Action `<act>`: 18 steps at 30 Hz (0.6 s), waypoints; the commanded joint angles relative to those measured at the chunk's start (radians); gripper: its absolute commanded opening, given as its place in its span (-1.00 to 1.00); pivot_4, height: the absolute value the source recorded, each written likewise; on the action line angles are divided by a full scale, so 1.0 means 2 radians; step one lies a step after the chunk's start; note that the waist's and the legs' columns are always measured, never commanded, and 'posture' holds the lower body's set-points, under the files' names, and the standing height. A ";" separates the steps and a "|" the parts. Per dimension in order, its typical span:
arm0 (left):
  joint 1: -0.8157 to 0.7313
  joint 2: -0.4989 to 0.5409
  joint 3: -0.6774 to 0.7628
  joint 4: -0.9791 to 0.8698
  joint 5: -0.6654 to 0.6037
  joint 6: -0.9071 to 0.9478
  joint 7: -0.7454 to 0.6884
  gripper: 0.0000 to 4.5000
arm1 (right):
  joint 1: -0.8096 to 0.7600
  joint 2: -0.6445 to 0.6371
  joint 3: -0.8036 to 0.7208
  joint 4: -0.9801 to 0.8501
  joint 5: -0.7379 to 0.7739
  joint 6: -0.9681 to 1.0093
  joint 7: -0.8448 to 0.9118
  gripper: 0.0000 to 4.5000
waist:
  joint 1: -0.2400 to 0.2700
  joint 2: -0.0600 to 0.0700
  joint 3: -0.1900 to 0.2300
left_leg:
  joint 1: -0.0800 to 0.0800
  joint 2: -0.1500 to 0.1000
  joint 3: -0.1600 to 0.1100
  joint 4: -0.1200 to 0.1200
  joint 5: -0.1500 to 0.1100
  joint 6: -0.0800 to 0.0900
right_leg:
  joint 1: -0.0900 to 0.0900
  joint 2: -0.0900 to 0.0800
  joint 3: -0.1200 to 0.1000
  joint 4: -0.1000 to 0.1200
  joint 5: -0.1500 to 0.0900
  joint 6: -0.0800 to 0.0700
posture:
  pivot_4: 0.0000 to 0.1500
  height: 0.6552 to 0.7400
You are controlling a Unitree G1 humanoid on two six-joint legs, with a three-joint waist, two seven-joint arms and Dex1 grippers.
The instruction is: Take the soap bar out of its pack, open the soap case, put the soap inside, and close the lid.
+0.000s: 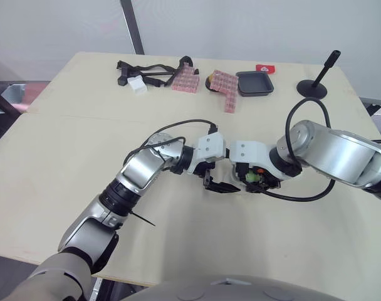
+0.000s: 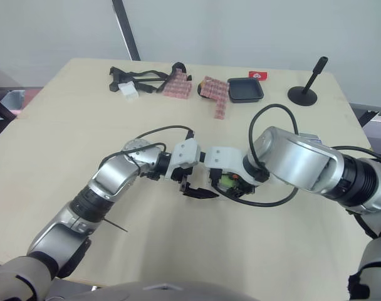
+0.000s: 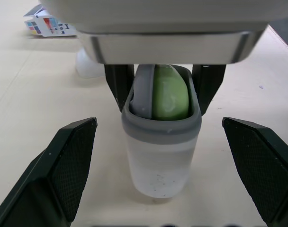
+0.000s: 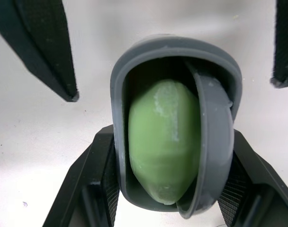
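The soap case (image 3: 160, 142), with a grey rim and a clear body, is clamped by its sides in my right gripper (image 4: 170, 158), which is shut on it. The green soap bar (image 4: 163, 146) sits inside the open case, with a grey lid part (image 4: 212, 142) tilted beside it. My left gripper (image 3: 158, 125) faces the case, open wide, its fingers (image 3: 70, 175) apart from the case on either side. In the head views both grippers meet at mid-table, left (image 1: 219, 185) and right (image 1: 256, 179).
At the table's far edge are black straps (image 1: 143, 70), a white box (image 1: 138, 86), pink packs (image 1: 185, 78), a black tray (image 1: 255, 83), a red pack (image 1: 266, 68) and a black stand (image 1: 313, 88). A white object (image 3: 89, 66) and a printed card (image 3: 47, 26) lie behind the case.
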 commanded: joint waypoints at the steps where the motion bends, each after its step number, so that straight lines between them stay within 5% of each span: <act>1: 0.002 0.001 0.000 -0.005 0.003 -0.010 -0.001 1.00 | 0.002 0.000 0.007 0.005 -0.016 -0.002 -0.004 -0.08 | 0.000 0.000 0.000 | 0.000 0.000 0.000 0.000 0.000 0.000 | 0.000 0.000 0.000 0.000 0.000 0.000 | 1.00 1.00; 18: 0.005 -0.012 -0.004 0.017 0.011 -0.020 0.008 1.00 | 0.007 0.005 0.001 0.013 -0.022 -0.008 -0.003 -0.08 | -0.003 0.000 0.000 | 0.001 0.000 0.000 0.000 0.000 0.000 | 0.001 0.000 0.000 0.000 0.000 0.000 | 1.00 1.00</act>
